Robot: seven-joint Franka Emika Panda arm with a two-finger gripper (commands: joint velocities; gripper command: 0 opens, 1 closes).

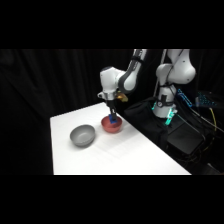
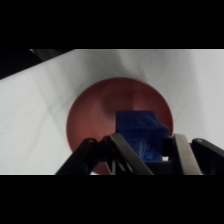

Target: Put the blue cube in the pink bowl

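Item: blue cube (image 2: 140, 131). Small, solid, bright blue, flat-faced with crisp edges. Judged light and rigid; it should not deform under a pinch. The faces look smooth, so some slip risk if held by corners; the best hold is across two opposite flat faces, at mid-height.

Location: held between the fingers of the tool (image 2: 167, 152), directly over the hollow of the pink bowl (image 2: 90, 115). In the side view the cube (image 1: 114, 120) sits at the bowl's (image 1: 112, 126) rim level; it does not touch the bowl's floor.

Tool state: clenched on the cube, one finger on each side.

Also present: grey bowl (image 1: 82, 135), empty, beside the pink bowl on the white tabletop (image 1: 125, 157), apart from it.

Handling note: a short drop should be harmless to a hard cube; it may bounce or slide on the smooth bowl wall.
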